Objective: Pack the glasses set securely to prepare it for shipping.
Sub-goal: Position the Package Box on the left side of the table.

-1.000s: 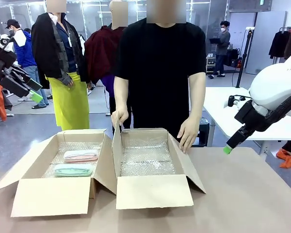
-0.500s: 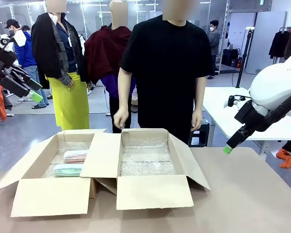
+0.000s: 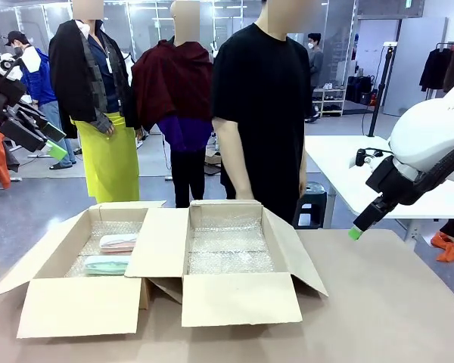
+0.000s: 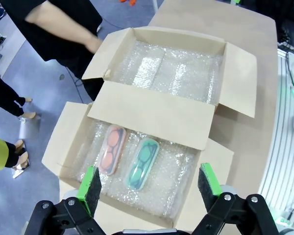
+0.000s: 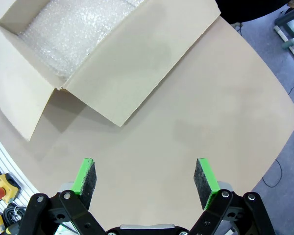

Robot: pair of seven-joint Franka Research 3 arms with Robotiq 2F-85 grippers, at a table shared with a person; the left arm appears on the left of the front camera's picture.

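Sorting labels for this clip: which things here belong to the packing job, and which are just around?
Job:
pink case
green case
left box, bubble-lined, holding both cases
right box, bubble-lined, no cases in it

Just around:
table
person standing behind the boxes

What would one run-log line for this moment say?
left gripper: open above cases | right gripper: open over table | pink case, green case: in left box | right box: bubble wrap only

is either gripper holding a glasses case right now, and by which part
Nothing is held. The left gripper and right gripper are open and empty.
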